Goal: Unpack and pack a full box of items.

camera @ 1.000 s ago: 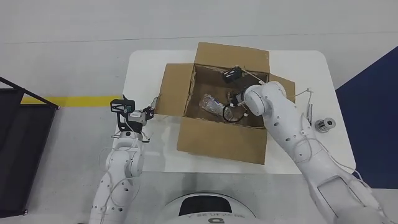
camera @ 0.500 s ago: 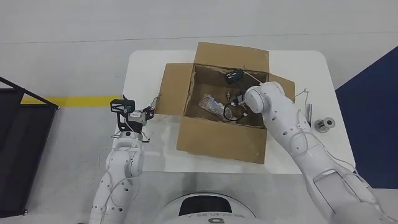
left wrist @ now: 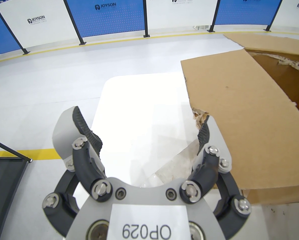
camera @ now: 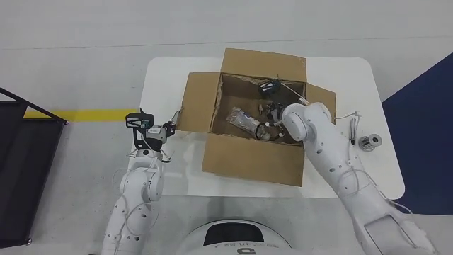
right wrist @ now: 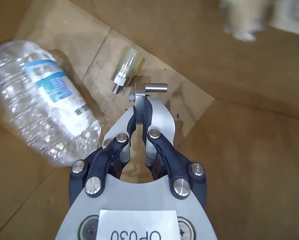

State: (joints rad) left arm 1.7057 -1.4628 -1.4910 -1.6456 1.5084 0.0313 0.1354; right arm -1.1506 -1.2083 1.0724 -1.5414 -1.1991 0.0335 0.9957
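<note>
Inside the box (camera: 248, 159), a metal part (right wrist: 153, 88) is clamped in the right pincer (right wrist: 142, 104), its pin lying crosswise to the grip. The left pincer (left wrist: 141, 117) is held open beside the box flap.

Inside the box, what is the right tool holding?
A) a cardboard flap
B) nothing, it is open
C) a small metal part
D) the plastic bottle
C: the right tool is shut on a small metal part, and the plastic bottle lies loose in the box beside it.
</note>
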